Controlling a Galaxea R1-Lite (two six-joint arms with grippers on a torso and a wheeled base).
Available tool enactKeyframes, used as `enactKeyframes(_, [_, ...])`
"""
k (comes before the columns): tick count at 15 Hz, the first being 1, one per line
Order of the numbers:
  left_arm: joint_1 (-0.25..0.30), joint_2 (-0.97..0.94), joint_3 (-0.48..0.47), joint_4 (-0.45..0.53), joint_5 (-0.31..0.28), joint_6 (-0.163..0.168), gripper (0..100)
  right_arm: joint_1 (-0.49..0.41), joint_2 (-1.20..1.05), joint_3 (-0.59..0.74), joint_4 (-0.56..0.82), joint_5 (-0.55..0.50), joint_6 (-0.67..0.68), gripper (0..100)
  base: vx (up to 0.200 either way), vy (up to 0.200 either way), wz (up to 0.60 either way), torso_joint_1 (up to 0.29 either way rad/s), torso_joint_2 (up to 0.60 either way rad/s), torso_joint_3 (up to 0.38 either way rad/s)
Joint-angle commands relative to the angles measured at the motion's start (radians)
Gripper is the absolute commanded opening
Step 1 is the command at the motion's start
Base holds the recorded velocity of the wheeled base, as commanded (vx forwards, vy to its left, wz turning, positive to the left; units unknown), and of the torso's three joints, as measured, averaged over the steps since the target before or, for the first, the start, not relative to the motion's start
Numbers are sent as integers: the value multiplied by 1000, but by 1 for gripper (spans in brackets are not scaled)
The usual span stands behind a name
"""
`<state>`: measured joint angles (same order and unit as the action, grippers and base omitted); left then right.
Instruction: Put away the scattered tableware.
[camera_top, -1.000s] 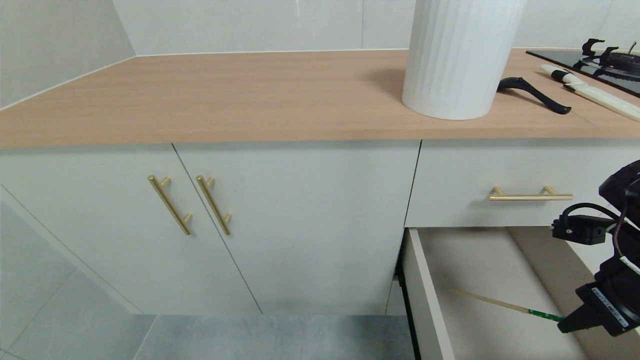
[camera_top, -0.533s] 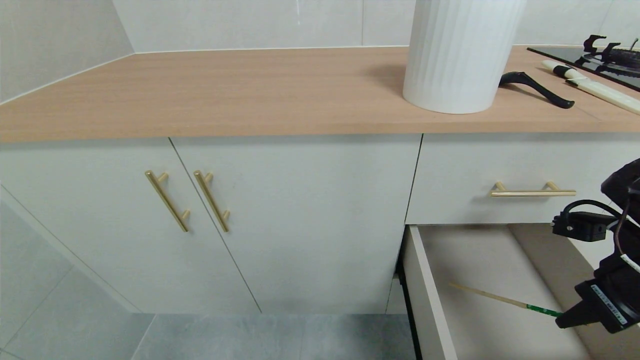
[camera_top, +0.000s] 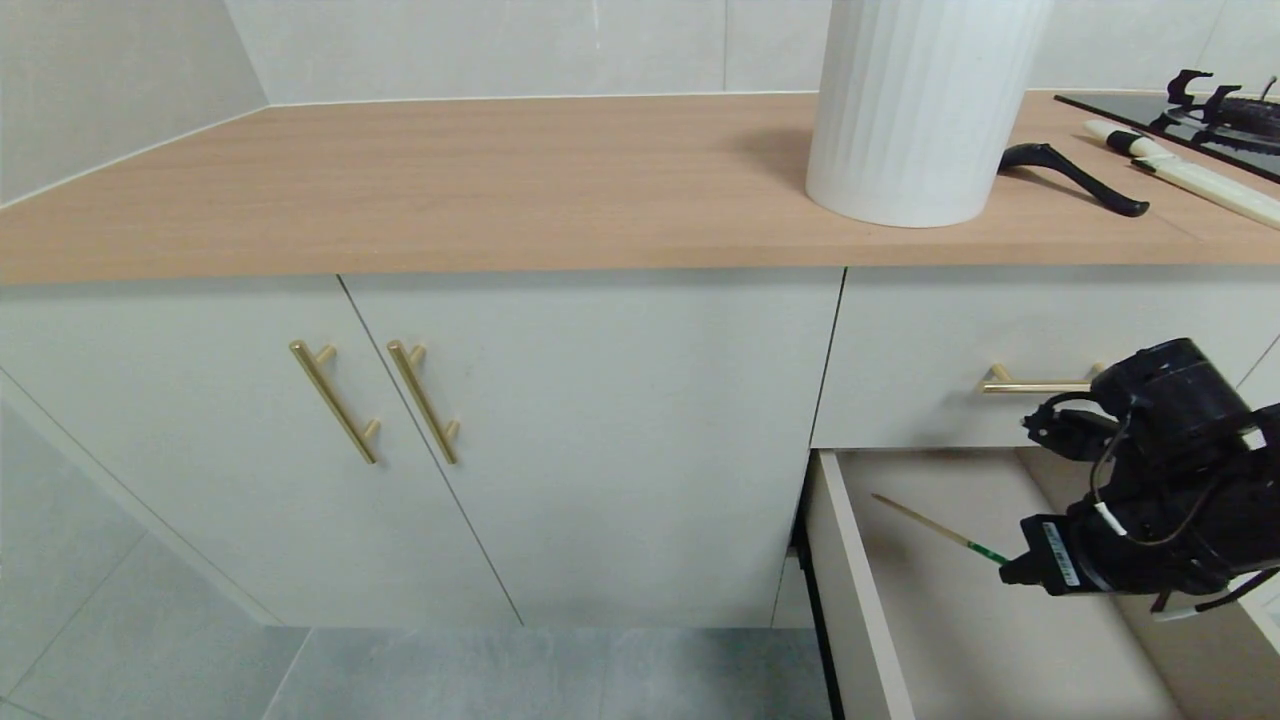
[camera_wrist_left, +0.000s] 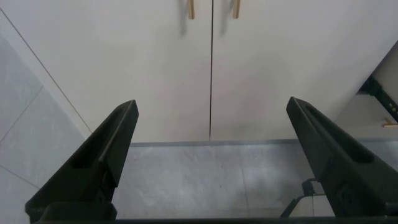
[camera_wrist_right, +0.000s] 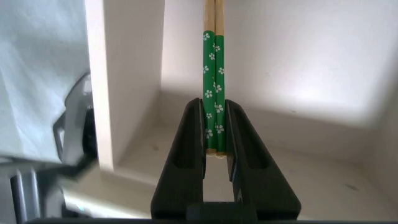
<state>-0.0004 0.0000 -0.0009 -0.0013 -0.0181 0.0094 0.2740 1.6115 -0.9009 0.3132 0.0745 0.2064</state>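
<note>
My right gripper (camera_top: 1010, 571) hangs inside the open drawer (camera_top: 850, 560) under the counter, shut on a pair of wooden chopsticks (camera_top: 930, 528) with green flowered ends. In the right wrist view the chopsticks (camera_wrist_right: 212, 93) are pinched between the black fingers (camera_wrist_right: 193, 143) and point away over the pale drawer floor. On the counter lie a black-handled utensil (camera_top: 1075, 180) and a cream-handled knife (camera_top: 1190, 178). My left gripper (camera_wrist_left: 211, 155) is open with nothing between its fingers, facing the cabinet doors above the grey floor.
A tall white ribbed container (camera_top: 915, 110) stands on the wooden counter (camera_top: 450, 180). A stove (camera_top: 1215, 115) sits at the far right. Above the open drawer is a shut drawer with a gold handle (camera_top: 1035, 383). Two cabinet doors with gold handles (camera_top: 335, 402) are on the left.
My right gripper has swung left and down inside the drawer with the chopsticks, whose tips now point further towards the drawer's back left. The head camera dipped slightly early on.
</note>
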Motion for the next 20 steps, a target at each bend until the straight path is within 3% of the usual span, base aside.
enactKeyframes(1, [-1, 2, -1, 0, 0, 0, 100, 36, 84, 42, -59, -24, 22, 0, 0, 0, 0, 0, 0, 0])
enactKeyframes(4, [0, 2, -1, 0, 0, 0, 100, 47, 174, 94, -195, -91, 48, 0, 0, 0, 0, 0, 0, 0])
enactKeyframes(18, [0, 2, -1, 0, 0, 0, 100, 73, 449, 181, -445, -179, 50, 0, 0, 0, 0, 0, 0, 0])
enactKeyframes(19, [0, 2, 1, 0, 0, 0, 100, 73, 449, 181, -445, -179, 50, 100, 0, 0, 0, 0, 0, 0])
enactKeyframes(20, [0, 2, 1, 0, 0, 0, 100, 73, 450, 181, -445, -179, 50, 100, 0, 0, 0, 0, 0, 0])
